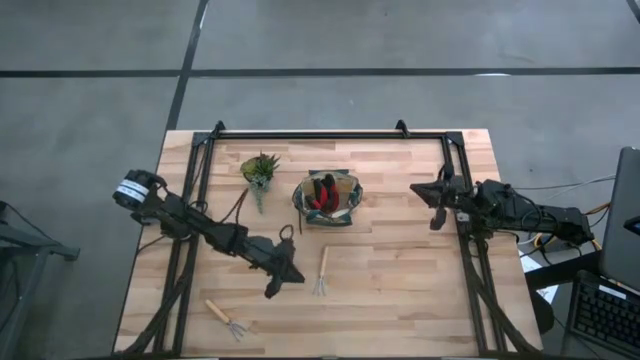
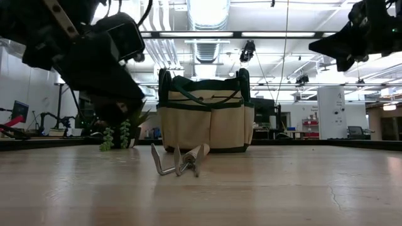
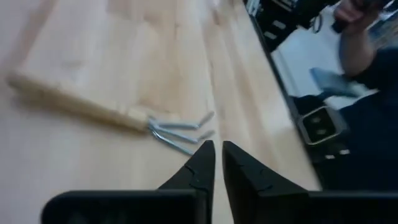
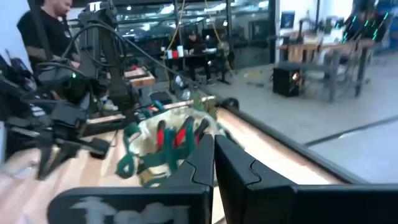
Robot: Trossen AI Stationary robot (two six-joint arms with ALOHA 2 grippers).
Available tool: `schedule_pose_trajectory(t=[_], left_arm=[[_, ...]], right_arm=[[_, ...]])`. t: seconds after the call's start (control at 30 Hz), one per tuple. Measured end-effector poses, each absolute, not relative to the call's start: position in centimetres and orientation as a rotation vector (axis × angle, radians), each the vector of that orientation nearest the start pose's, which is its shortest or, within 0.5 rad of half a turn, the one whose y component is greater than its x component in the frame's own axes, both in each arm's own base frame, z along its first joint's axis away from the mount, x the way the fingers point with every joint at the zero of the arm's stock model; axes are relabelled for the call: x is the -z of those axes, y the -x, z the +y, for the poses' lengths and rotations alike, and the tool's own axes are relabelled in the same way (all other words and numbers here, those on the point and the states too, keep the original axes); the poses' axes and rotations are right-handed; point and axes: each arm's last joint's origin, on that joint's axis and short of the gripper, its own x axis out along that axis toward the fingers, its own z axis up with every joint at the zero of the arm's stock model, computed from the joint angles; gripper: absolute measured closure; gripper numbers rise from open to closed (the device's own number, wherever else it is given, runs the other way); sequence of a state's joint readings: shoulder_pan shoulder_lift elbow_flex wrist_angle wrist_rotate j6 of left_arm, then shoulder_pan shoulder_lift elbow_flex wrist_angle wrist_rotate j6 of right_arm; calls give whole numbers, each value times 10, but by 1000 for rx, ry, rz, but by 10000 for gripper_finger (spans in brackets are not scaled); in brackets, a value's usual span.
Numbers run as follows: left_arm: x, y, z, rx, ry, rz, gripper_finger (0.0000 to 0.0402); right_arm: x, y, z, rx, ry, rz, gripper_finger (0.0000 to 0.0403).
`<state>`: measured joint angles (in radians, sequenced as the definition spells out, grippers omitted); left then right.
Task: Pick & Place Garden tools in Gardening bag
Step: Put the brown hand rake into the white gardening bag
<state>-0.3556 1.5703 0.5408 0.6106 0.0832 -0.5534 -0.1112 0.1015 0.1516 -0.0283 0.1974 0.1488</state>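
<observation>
Overhead, left gripper (image 1: 283, 283) hangs beside a fork (image 1: 322, 272), with the bag (image 1: 327, 198) beyond it; a second fork (image 1: 226, 317) lies nearer the table's (image 1: 400, 290) front edge. Right gripper (image 1: 436, 203) waits shut by the bag.

Low view: the fork lies flat on pale planks before the upright bag, workshop lights behind.

Left wrist: jaws stand barely apart above the tines (image 3: 180, 132); closing there could pinch thin metal and let the fork pivot or slip.

Right wrist: red-and-black tool handles show inside the bag.
</observation>
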Motion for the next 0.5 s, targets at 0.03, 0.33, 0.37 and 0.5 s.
schedule_pose_trajectory(t=[0.03,0.33,0.37,0.5], left_arm=[[-150,-267,-104,304,439,517,362],[-149,-275,-120,305,246,484,283],[-146,-278,-122,300,241,495,274],[-134,-294,-129,302,256,537,249]], right_arm=[[-203,-95,-16,307,-176,-46,394],[-179,-103,-17,320,-255,18,394],[-179,-104,-18,319,-266,5,394],[-174,-107,-18,314,-278,-37,394]])
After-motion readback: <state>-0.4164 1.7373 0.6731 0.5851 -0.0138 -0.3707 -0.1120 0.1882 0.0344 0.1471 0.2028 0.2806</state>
